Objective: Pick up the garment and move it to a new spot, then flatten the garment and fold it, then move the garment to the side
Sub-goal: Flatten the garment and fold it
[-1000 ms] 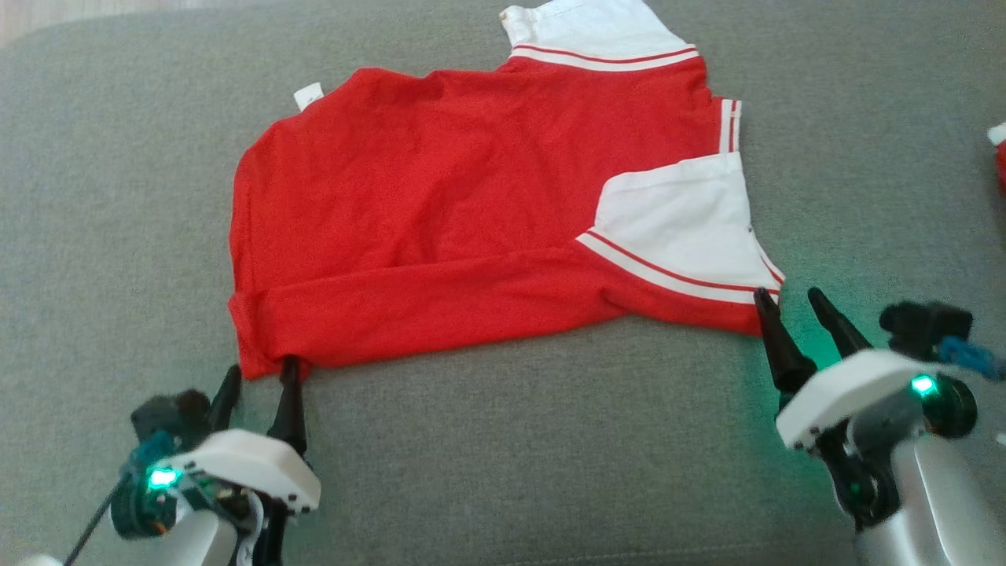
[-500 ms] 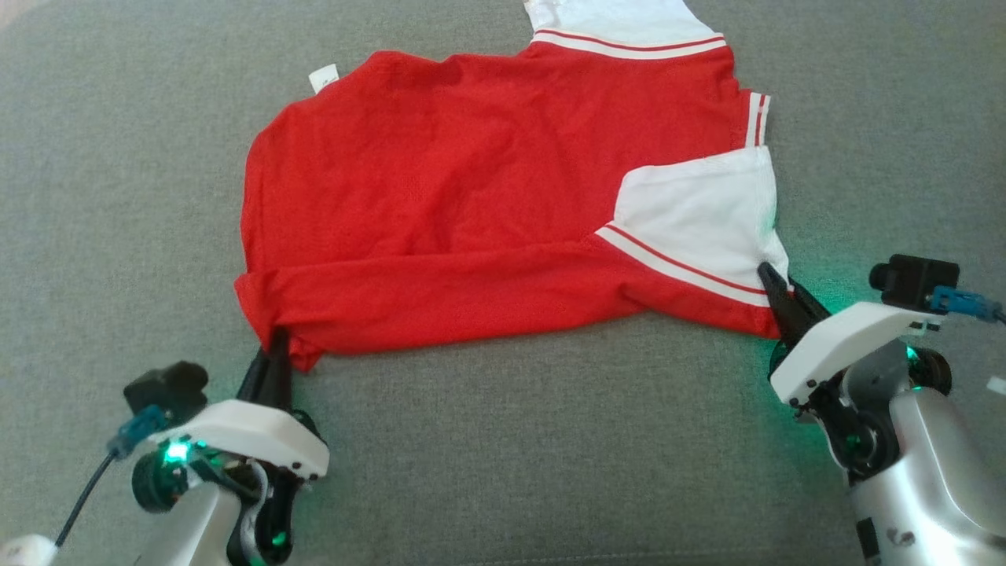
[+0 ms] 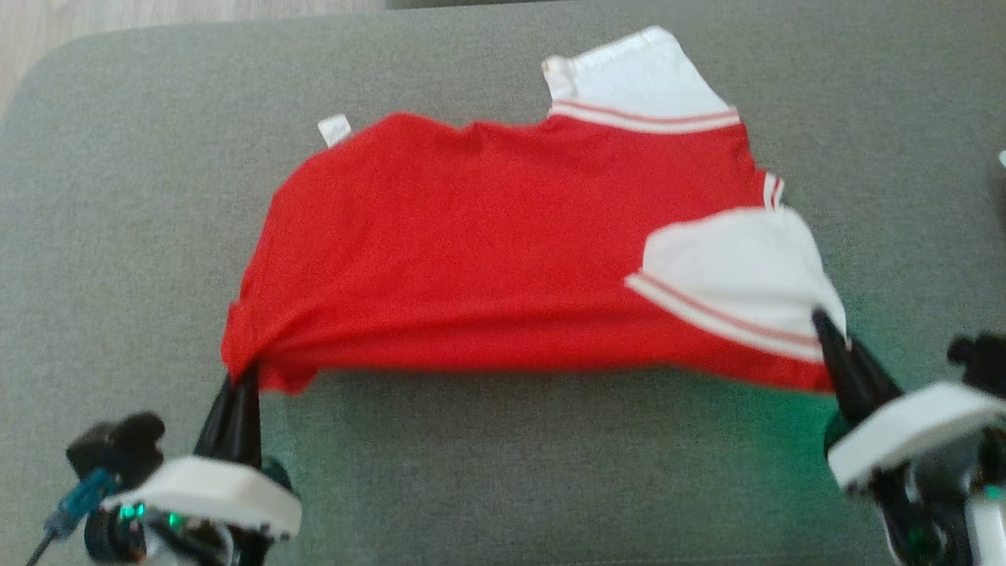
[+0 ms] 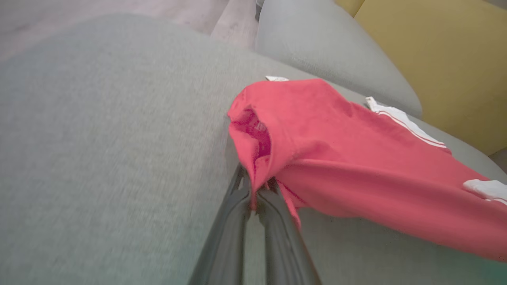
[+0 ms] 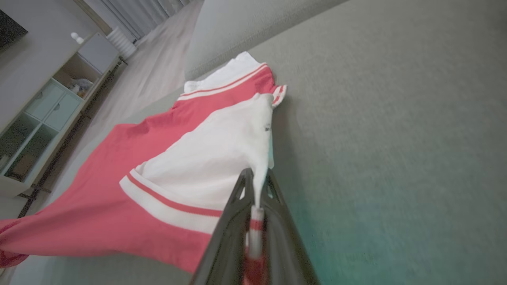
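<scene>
The garment (image 3: 487,244) is a red shirt with white, red-striped sleeves, spread across the grey sofa seat (image 3: 503,472). Its near edge is lifted off the cushion and hangs stretched between my two grippers. My left gripper (image 3: 238,377) is shut on the red near-left corner, which bunches above the fingers in the left wrist view (image 4: 255,194). My right gripper (image 3: 825,330) is shut on the white sleeve's edge at the near right; the cloth (image 5: 222,158) runs down between the closed fingers (image 5: 255,198). The far edge with the other white sleeve (image 3: 637,82) still lies on the seat.
Wooden floor (image 3: 157,12) shows past the seat's far left corner. A grey backrest cushion (image 4: 328,51) and a yellow one (image 4: 435,59) rise behind the seat. A pale shelf unit (image 5: 43,107) stands across the room. A small white item (image 3: 1003,161) lies at the right edge.
Both grippers closed on the garment's near corners and lifted them, so the near edge now hangs taut above the cushion. The head camera has tilted, shifting the whole picture.
</scene>
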{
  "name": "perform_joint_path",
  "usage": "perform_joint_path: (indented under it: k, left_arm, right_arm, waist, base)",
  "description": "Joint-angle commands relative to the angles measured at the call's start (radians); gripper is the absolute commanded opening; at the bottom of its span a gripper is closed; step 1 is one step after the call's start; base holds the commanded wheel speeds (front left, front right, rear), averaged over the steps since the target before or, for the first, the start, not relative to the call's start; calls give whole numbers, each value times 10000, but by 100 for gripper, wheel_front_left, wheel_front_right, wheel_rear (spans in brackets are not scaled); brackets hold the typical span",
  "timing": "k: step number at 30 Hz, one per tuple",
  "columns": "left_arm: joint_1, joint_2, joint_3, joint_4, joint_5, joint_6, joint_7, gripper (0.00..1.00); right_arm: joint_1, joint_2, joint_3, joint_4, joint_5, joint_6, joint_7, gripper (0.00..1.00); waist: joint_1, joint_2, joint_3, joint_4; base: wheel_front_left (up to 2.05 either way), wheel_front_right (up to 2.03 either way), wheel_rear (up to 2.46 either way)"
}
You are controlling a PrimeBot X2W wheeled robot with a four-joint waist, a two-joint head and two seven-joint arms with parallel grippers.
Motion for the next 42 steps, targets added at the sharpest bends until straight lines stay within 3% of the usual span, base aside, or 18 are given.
perform_joint_path:
  k: [1,4,9,10,11,12,13,17,20,26,31,35,42]
  left_arm:
    - [-80,292,486,-341,-52,100,15,0]
    - [836,384,589,-786,-347,446,372,0]
    - [1607,204,661,-413,-944,469,601,0]
    - [1658,136,662,-230,-1083,414,638,0]
    - [1688,55,650,-7,-1224,343,677,0]
    - [1707,20,583,268,-1286,276,738,43]
    - [1704,-22,510,525,-1327,191,766,100]
    - [1597,-165,337,1353,-1248,25,589,100]
    - [1439,-196,407,1467,-821,181,-47,100]
    - [822,336,343,778,1140,1242,-1310,100]
    - [43,874,4,-237,2624,1913,-1466,100]
    - [-751,1064,-523,-712,3342,1931,-1048,100]
    - [-1400,941,-860,-490,3517,1919,-536,100]
  right_arm:
    - [51,-48,73,-442,-86,-7,45,0]
    - [1301,303,-397,-1156,-233,-7,722,0]
    - [2122,517,-556,-1001,-206,-7,941,0]
    - [2141,532,-500,-825,-127,-7,917,18]
    - [2142,542,-454,-577,-103,-7,910,88]
    - [2089,547,-374,-343,-179,-7,842,100]
    - [2001,551,-324,-103,-165,-7,735,100]
    - [1509,557,-141,507,-226,-7,-101,100]
    - [1173,522,5,388,-416,-7,-861,100]
    - [558,102,292,-882,-1725,-7,-2154,100]
    - [133,-64,456,-1931,-2514,-7,-2288,100]
    - [37,-25,500,-2464,-2766,-7,-2130,100]
    - [-4,102,526,-2839,-2712,-7,-1878,100]
  waist:
    - [0,0,-32,-8]
    - [0,0,-197,-5]
    - [0,0,-358,-29]
    - [0,0,-395,-38]
    - [0,0,-434,-46]
    - [0,0,-472,-53]
    - [0,0,-500,-70]
    - [0,0,-600,-109]
    - [0,0,-656,-102]
    - [0,0,-683,-141]
    - [0,0,-709,-193]
    - [0,0,-719,-187]
    - [0,0,-527,-258]
  base:
    - [0,0,0]
    - [0,0,0]
    - [0,0,0]
    - [0,0,0]
    - [0,0,0]
    - [0,0,0]
    - [0,0,0]
    - [0,0,0]
    - [0,0,0]
    - [0,0,0]
    - [0,0,0]
    - [0,0,0]
    - [0,0,0]
